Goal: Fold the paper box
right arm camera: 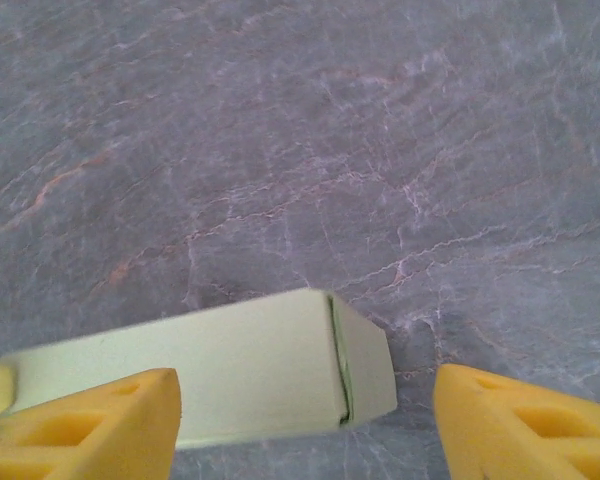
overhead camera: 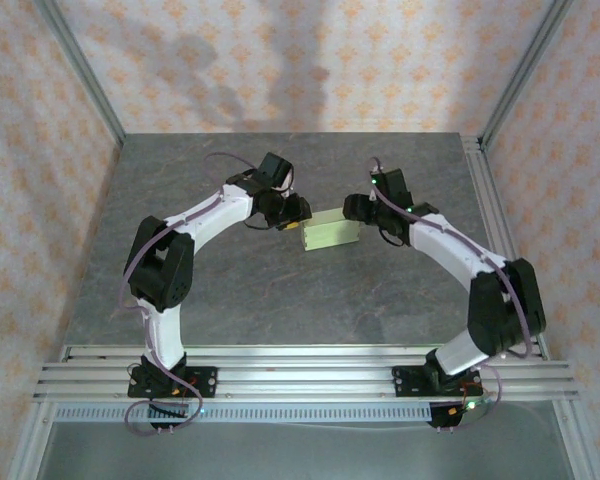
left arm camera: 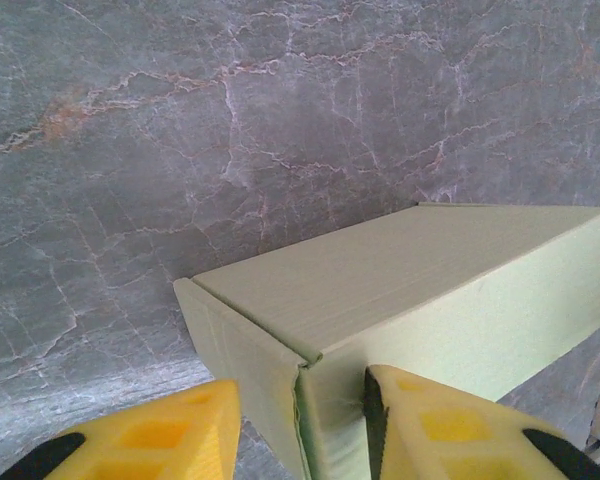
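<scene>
sitting mid-table (overhead camera: 230,290), the paper box (overhead camera: 330,232) looked fully folded and closed; the left gripper (left arm camera: 300,425) hung part open at its corner edge while the right gripper (right arm camera: 305,425) stood released, with little apparently left.

The paper box (overhead camera: 330,231) sits mid-table (overhead camera: 280,290) (left claw (overhead camera: 292,222) beside, right claw (overhead camera: 357,212) opposite).

We see the paper box (overhead camera: 330,232) mid-table, hemmed by the left gripper (overhead camera: 292,222) at its left end and the right gripper (overhead camera: 358,214) at its right. The grey table (overhead camera: 280,290) lies bare ahead of it and behind, toward the wall.
</scene>
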`<action>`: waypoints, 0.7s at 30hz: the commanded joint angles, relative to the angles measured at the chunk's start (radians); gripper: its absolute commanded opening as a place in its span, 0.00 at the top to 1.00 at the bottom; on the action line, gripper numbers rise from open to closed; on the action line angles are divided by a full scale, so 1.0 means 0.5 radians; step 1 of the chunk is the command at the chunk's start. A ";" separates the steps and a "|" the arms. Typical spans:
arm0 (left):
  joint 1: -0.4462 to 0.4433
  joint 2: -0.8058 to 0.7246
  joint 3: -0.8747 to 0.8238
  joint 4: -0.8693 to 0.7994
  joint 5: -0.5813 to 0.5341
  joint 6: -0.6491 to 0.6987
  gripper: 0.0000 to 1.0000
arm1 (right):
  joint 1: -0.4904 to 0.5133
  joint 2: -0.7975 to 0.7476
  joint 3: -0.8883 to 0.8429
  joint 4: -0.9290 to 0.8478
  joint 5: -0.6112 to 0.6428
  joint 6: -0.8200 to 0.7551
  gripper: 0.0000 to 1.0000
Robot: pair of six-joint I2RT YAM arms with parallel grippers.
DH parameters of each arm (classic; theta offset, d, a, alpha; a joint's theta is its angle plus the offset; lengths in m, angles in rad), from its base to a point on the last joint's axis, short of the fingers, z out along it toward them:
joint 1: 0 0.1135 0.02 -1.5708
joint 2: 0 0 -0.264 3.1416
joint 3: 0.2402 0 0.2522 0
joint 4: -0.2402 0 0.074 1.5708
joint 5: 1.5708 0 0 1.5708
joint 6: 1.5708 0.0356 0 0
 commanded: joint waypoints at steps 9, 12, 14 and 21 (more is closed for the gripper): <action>-0.014 0.059 -0.082 -0.128 -0.016 0.045 0.71 | -0.056 0.200 0.003 0.010 -0.064 0.215 0.66; -0.013 0.028 -0.094 -0.086 -0.004 0.039 0.62 | -0.056 0.170 -0.060 0.061 -0.086 0.237 0.74; -0.014 -0.003 -0.075 -0.084 0.004 0.041 0.45 | -0.053 0.153 -0.079 0.077 -0.087 0.249 0.74; -0.020 -0.123 -0.008 -0.119 0.025 0.037 0.26 | -0.053 0.152 -0.092 0.083 -0.070 0.258 0.75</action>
